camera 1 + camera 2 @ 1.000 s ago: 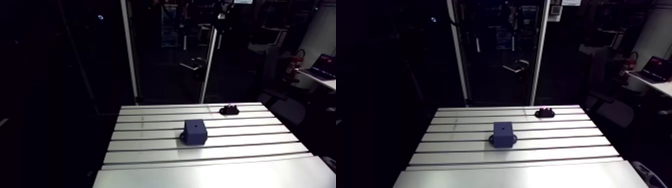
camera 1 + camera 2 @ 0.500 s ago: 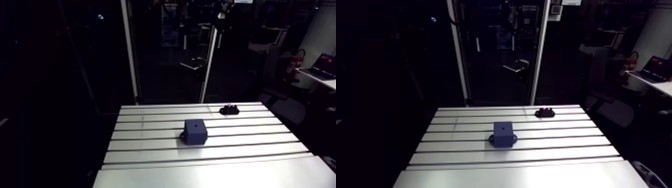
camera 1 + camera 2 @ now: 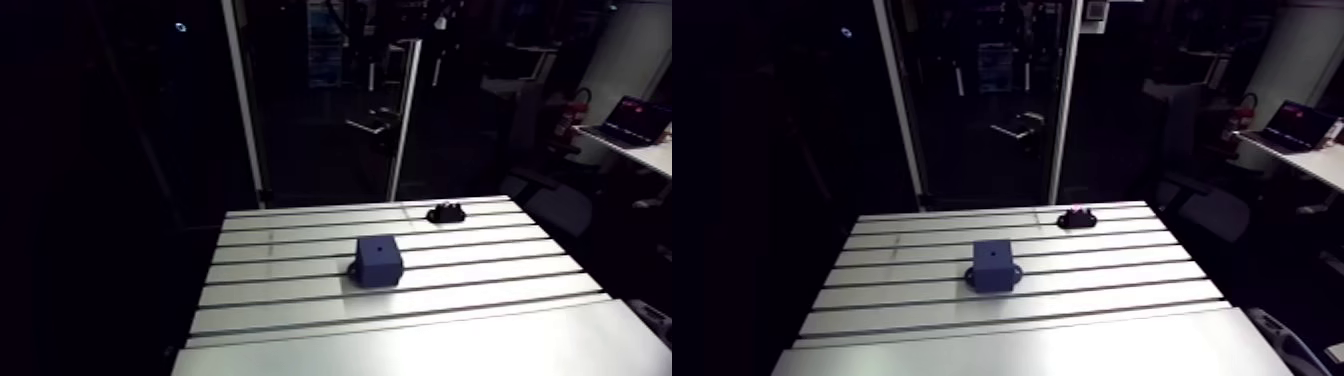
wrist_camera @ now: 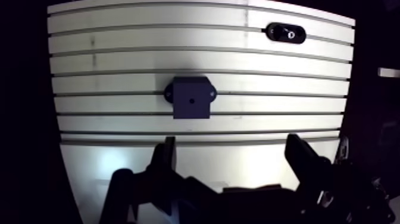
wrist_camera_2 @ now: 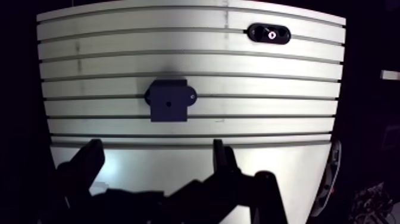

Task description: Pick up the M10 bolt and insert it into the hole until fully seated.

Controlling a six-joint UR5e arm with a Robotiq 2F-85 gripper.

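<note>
The surface (image 3: 480,320) under me is pale aluminium, flat and matte, cut by long parallel slots that run across it from side to side; the strip nearest me is smooth and unslotted.

My end effector (image 4: 235,164) hangs above that smooth strip. In the wrist view its two dark fingers (image 4: 166,156) stand wide apart, released, touching no object, with only bare surface showing between them.

Ahead of the fingers, near the middle of the slotted area, sits a dark blue block (image 3: 378,262), boxy with squared edges and a small rounded ear at each side of its base. A small round hole (image 4: 191,100) opens in the centre of its top face.

Well beyond the block, near the far edge and off to one side, lies a low, black, oval holder (image 4: 286,33). The M10 bolt (image 4: 291,35) rests in it, showing as a small pale round spot; its detail is too small to make out.
</note>
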